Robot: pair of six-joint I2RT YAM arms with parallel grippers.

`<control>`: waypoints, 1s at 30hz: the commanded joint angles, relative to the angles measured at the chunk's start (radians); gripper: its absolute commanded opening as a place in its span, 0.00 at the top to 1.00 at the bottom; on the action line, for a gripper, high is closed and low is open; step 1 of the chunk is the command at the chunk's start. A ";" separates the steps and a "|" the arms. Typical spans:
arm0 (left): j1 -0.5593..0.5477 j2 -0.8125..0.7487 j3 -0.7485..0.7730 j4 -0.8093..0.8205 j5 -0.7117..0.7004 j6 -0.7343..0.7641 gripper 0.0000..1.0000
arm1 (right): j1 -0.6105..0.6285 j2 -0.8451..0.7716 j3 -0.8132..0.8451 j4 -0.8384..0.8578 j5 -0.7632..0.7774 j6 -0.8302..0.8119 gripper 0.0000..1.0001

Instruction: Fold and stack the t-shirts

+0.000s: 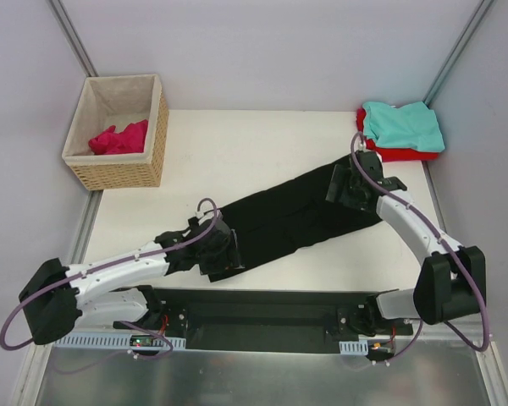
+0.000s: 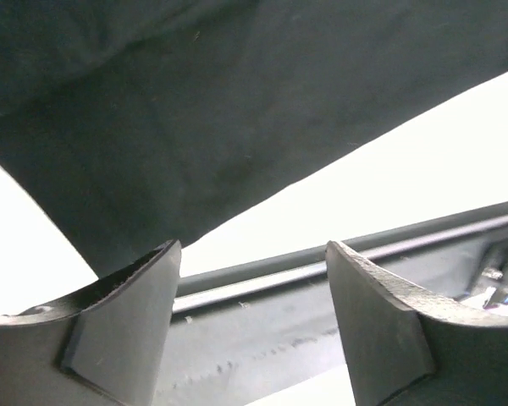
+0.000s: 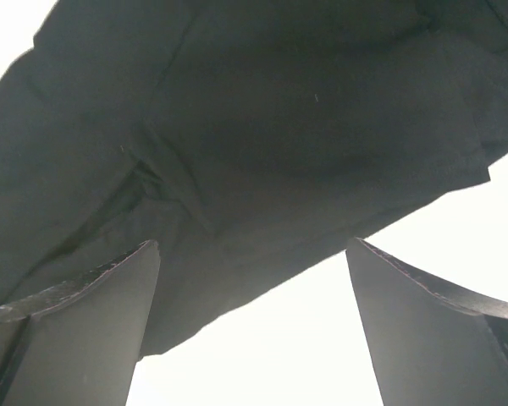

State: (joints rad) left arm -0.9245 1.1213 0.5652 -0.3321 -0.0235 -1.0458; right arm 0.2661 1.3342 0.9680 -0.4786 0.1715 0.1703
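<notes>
1. White tabletop inside pale grey walls, with a wicker basket at its far left corner.
2. Two shirts look finished, as I judge it. The teal shirt lies folded on top of the red shirt at the far right corner.
3. The black shirt seems partway done. It lies as a long narrow band running diagonally across the middle of the tabletop. Its sides appear to be folded in, but it is not yet folded end to end or stacked.
4. The pink shirt sits crumpled in the basket, not yet started.
5. The left gripper is at the band's near left end. Its jaws stand apart with nothing between them, and the cloth edge lies just beyond the fingertips.
6. The right gripper is at the band's far right end. Its jaws are spread wide and empty over the cloth's corner, with bare tabletop showing between the fingers.
7. Neither gripper holds anything, so both ends likely need grasping before the next fold.
</notes>
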 commanded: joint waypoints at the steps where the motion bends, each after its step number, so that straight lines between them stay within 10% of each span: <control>1: -0.008 -0.098 0.151 -0.174 -0.163 0.045 0.29 | -0.018 0.086 0.116 0.040 0.005 0.003 0.04; 9: 0.003 -0.057 0.510 -0.346 -0.309 0.222 0.23 | -0.109 0.385 0.316 0.240 -0.190 0.060 0.04; 15: 0.022 -0.090 0.530 -0.375 -0.325 0.240 0.06 | -0.191 0.572 0.379 0.445 -0.315 0.132 0.04; 30: 0.112 0.023 0.552 -0.377 -0.257 0.259 0.01 | -0.238 0.612 0.460 0.586 -0.414 0.140 0.04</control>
State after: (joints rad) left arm -0.8223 1.1072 1.0805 -0.6952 -0.2966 -0.8169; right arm 0.0410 1.9732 1.3811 0.0490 -0.2020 0.2993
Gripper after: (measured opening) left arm 0.990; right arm 0.960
